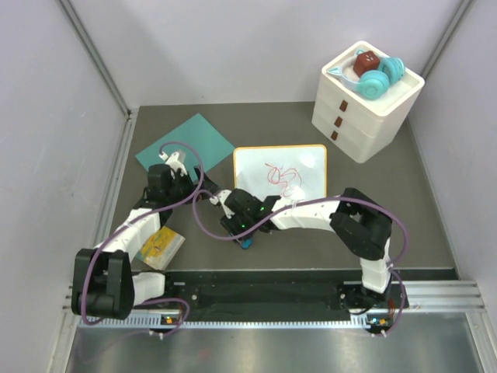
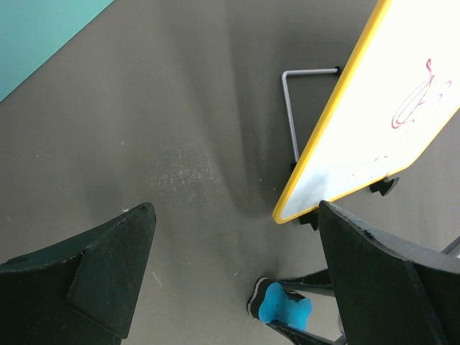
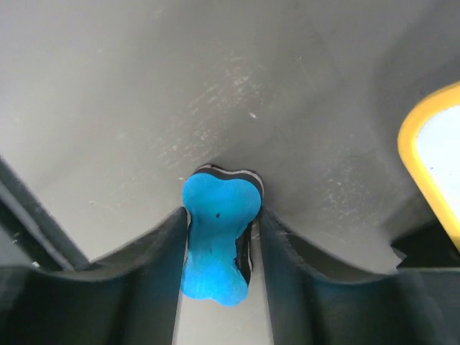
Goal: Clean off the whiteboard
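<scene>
Right hand (image 3: 223, 213) clamps the blue eraser (image 3: 214, 241) near the whiteboard (image 1: 256, 167); left hand (image 2: 236, 208) stands wide apart.

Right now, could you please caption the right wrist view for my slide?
Right tool gripping the blue bone-shaped eraser on the grey table, yellow-framed whiteboard corner at right.

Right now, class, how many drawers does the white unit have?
3, stacked in the white drawer unit at the table's far right: top drawer, middle drawer, bottom drawer, each with a brown handle. Its far sides are hidden.
</scene>
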